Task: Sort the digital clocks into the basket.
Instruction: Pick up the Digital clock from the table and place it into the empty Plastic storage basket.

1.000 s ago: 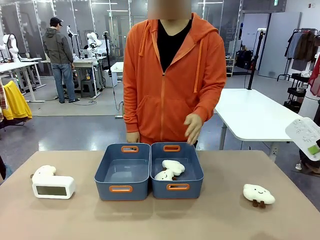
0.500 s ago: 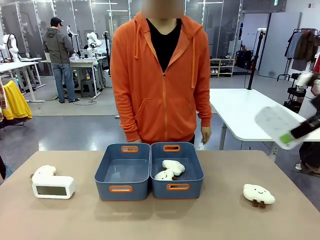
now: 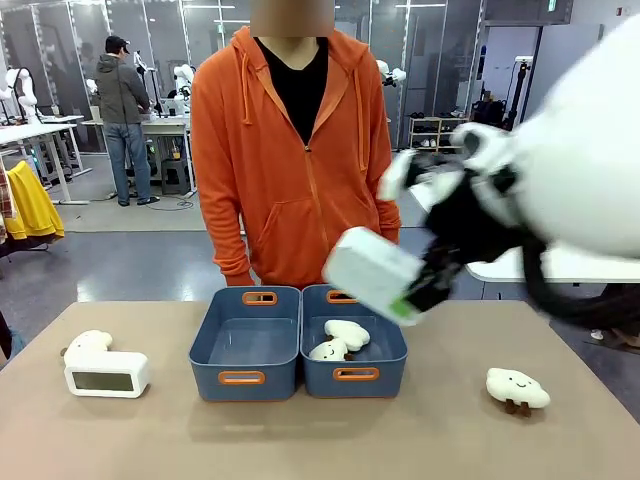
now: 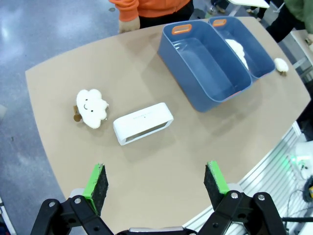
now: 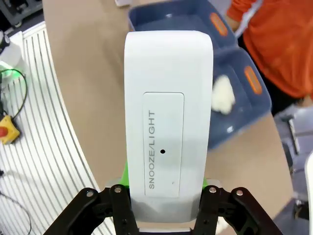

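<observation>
Table (image 3: 150,440) | right jaws clamped on clock (image 3: 372,272), swung in from right | left jaws apart

Location type: robotics laboratory in an open-plan hall. Indicators:
- A white robot arm (image 3: 590,150) reaches over the tan work table (image 3: 300,440).
- A yellow emergency-stop box (image 5: 7,132) sits beside the rig.
- White workbenches (image 3: 30,130) carry equipment in the background.
- Glass partition walls (image 3: 60,60) divide the hall.
- The floor (image 3: 130,265) is polished and grey.
- A second person (image 3: 122,110) stands at a far bench.
</observation>
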### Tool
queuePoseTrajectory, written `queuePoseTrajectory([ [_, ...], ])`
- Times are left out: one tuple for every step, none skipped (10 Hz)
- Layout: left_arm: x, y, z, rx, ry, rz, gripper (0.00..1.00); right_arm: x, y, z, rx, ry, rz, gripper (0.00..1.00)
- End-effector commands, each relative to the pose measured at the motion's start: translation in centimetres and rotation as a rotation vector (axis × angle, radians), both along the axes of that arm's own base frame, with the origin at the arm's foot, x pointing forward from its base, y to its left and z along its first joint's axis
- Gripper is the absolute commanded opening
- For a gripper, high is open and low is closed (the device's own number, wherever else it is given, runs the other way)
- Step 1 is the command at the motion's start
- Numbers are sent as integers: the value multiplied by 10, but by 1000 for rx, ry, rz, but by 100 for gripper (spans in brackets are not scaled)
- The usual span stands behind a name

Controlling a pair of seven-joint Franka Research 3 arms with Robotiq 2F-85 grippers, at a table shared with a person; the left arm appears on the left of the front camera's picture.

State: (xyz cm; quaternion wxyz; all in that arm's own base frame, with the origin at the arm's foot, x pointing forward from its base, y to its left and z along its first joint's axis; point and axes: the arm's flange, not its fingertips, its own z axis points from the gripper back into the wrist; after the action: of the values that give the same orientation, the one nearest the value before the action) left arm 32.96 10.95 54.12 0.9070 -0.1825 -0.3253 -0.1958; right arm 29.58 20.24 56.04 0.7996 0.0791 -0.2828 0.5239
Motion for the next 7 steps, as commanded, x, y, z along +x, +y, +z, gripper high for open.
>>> queuePoseTrajectory([
  [0,2,3,9,8,-14,100,36,72,-9,-29,-1,-5,0],
  [0,2,3,9,8,-14,100,42,115,-20,-62,-15,18,0],
  [0,2,3,9,8,-14,100,57,154,-34,-94,-26,48,0],
  [0,2,3,9,8,-14,100,73,178,-43,-108,-10,72,0],
  [0,2,3,9,8,-14,100,92,193,-54,-133,-2,107,0],
  [0,2,3,9,8,-14,100,116,203,-66,-151,63,110,0],
  [0,2,3,9,8,-14,100,144,210,-83,-173,127,109,0],
])
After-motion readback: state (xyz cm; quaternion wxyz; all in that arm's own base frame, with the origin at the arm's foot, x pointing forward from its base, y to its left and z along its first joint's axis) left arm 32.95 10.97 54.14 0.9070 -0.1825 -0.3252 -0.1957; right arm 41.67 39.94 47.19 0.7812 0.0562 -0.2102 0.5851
